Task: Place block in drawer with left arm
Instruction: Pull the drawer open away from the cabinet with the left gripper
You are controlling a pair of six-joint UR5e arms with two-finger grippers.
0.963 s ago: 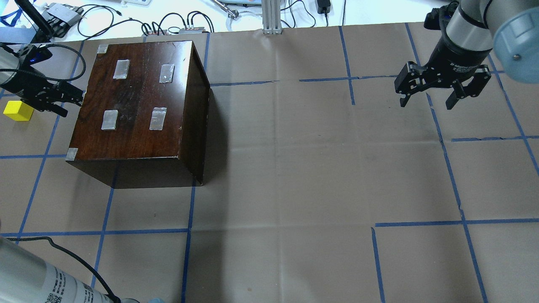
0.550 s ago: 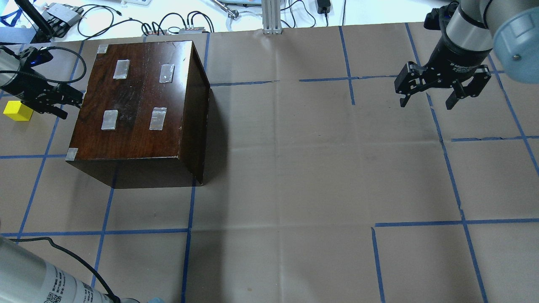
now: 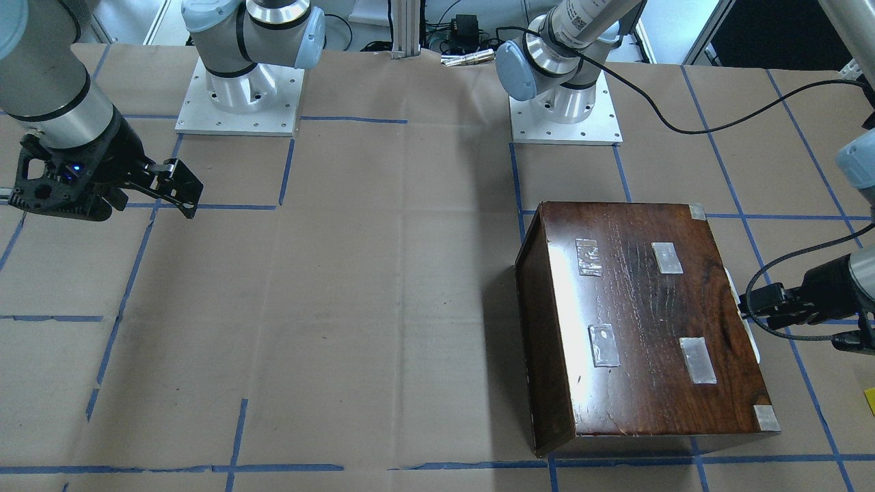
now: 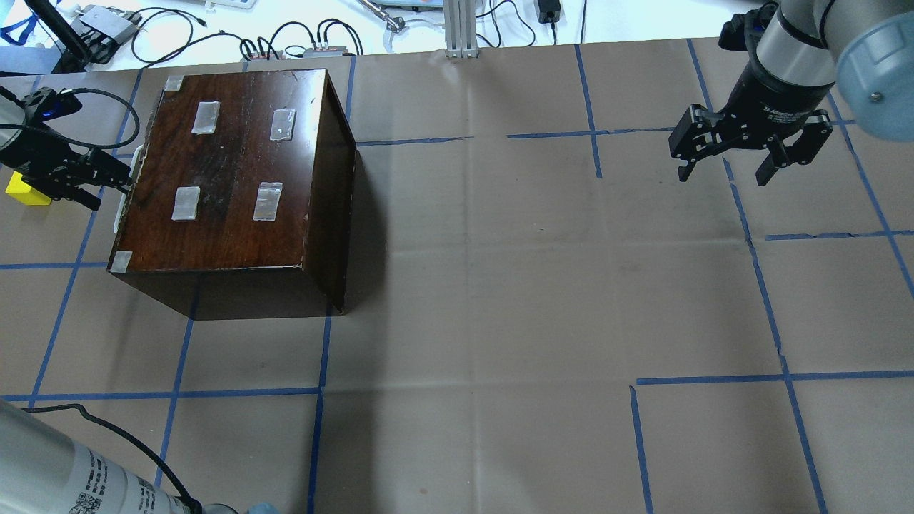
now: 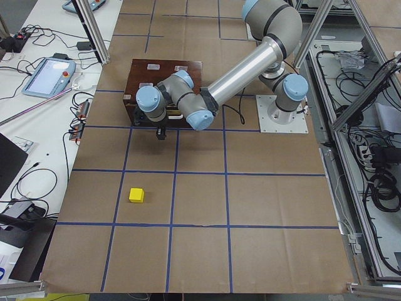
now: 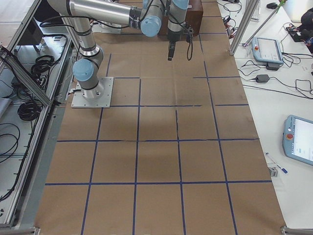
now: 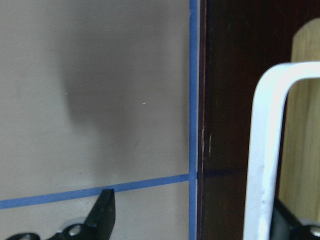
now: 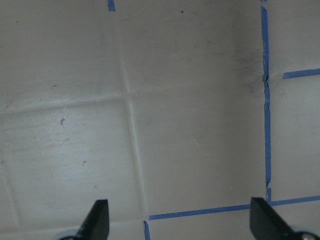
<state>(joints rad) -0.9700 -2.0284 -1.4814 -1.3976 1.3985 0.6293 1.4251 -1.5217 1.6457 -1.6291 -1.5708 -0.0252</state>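
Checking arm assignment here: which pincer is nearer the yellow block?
Left. The left pincer sits at the white handle of the dark box, with the block on the table behind it; the right pincer hangs over the table's far end.

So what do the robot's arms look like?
The left arm and right arm are shiny silver-grey tubes with pale blue round caps at the joints. The left gripper and right gripper are black, two-fingered, each with a tiny blue light. A loose black cable loops off the left arm, which also carries a label with black print.
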